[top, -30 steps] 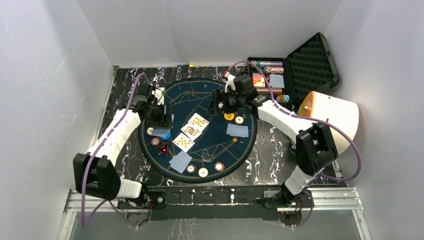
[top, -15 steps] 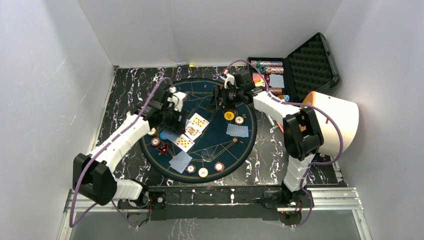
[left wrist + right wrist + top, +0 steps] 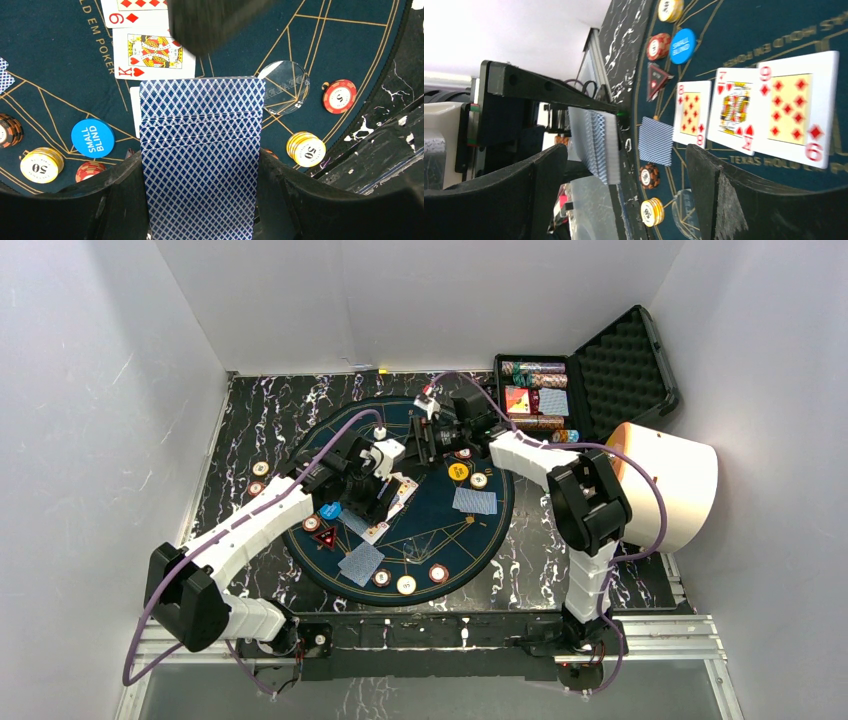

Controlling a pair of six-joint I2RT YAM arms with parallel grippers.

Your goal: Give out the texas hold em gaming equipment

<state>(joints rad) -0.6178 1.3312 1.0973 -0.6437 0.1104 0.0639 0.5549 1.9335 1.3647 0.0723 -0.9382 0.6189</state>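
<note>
The left claw (image 3: 201, 170) is clamped on a deck (image 3: 200, 115) of playing cards, their backs a fine blue-and-white lattice, the top few slipped a little so their edges step up the middle of its wrist view. The right claw (image 3: 626, 160) stands wide with nothing between its fingers, close by the deck, which its own camera sees edge-on at mid-left. Beyond the deck lie three face-up cards in a row, touching: the eight of diamonds (image 3: 691, 112), the king of hearts (image 3: 152, 52) and the nine of diamonds (image 3: 135, 12). A blue disc (image 3: 93, 138) lettered SMALL BLIND sits at lower left of the left wrist view, with a cream chip (image 3: 42, 165) marked 50 just beside it, and a red-and-white chip (image 3: 339, 96) at right. All of it rests on a round dark-blue felt mat (image 3: 440, 535) with gold lines. From overhead, two face-down blue-backed piles (image 3: 474, 501) (image 3: 361, 563) lie on the mat, a yellow disc (image 3: 458, 472) toward its right side. The mat covers a black marbled counter (image 3: 250, 430); an open black case (image 3: 600, 370) sits at upper right.
</note>
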